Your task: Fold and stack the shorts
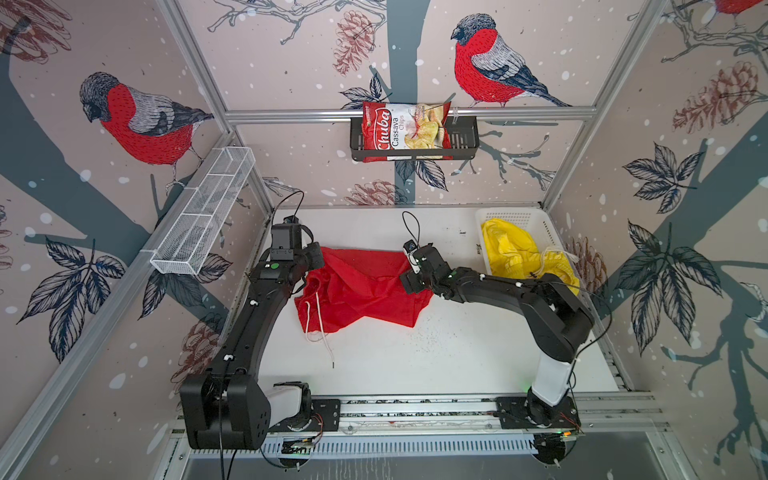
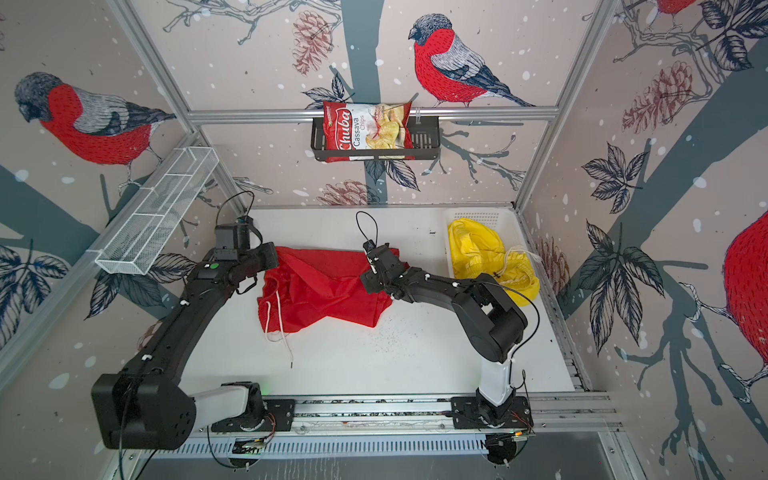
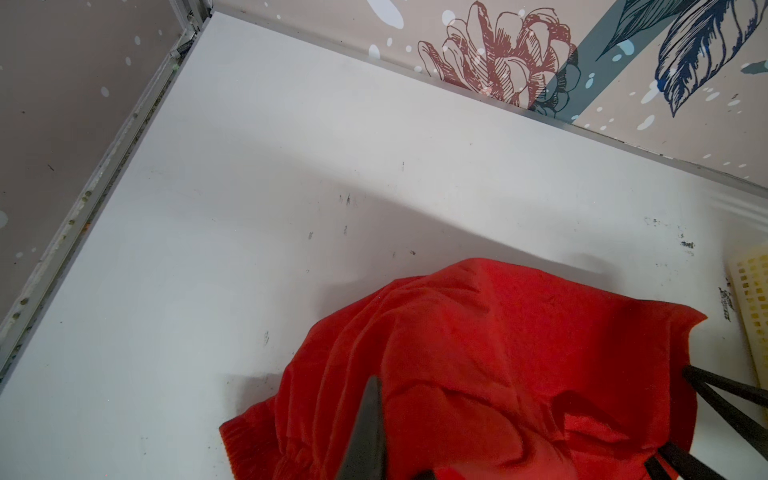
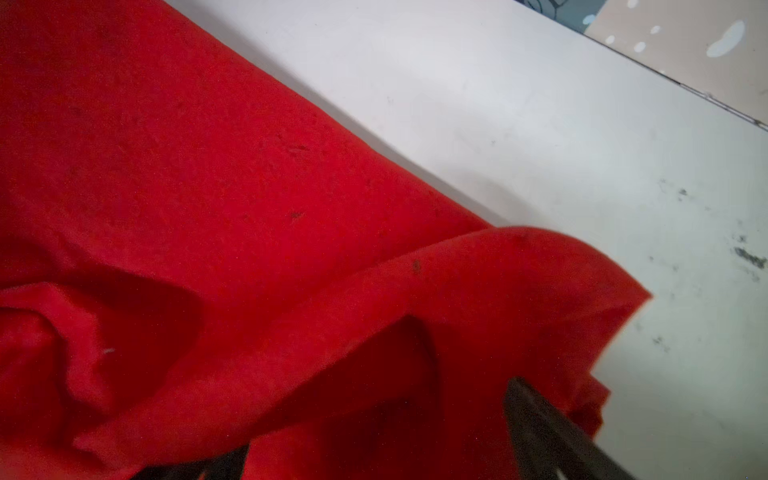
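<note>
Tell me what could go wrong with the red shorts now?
The right tool stands open over the thin red fabric shorts, so only the shut left tool holds them; they could slump into a crumple. Their white drawstring trails across the white table and might snag. The bright yellow fabric shorts spill over the white plastic basket near the right arm, which could drag them out.

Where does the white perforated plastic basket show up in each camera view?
In a top view: the white perforated plastic basket stands in the table's far right corner.
In a top view: the same far right corner.
Left wrist: only a sliver of its perforated wall shows, at the frame edge beyond the red shorts.
Right wrist: not in it.
Shared landmark: the crumpled red shorts, visible in all four.
</note>
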`<state>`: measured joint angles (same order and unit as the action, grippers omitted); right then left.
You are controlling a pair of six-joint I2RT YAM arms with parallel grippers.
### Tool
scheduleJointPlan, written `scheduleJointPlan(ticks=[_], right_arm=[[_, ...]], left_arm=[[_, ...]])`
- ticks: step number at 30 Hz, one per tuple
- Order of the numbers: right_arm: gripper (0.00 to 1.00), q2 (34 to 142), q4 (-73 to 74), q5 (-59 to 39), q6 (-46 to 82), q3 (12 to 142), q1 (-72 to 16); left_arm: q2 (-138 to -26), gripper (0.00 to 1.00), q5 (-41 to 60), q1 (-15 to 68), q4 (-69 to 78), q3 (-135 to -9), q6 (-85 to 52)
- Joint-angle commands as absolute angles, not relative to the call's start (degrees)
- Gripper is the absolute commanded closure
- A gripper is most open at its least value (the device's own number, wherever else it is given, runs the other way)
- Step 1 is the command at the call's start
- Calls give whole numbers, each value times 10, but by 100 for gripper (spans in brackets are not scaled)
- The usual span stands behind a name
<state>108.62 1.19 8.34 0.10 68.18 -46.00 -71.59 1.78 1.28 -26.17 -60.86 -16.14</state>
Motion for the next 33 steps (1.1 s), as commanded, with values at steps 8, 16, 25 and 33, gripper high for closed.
scheduleJointPlan(ticks=[8,16,25,33], right_arm=[[100,1075,23,8,33,694,-427],[100,868,4,-15,133,603,-307],[100,675,-70,65,198,661,-266],[100,582,-107,140,191,825,-266]], left_arm=[[-720,100,29,-5,-254,-607,-163],[-707,100,77,-24,-250,-625,-189],[-648,100,248,-24,-176,-695,-292],[-631,100,280,51,-153,-837,-361]])
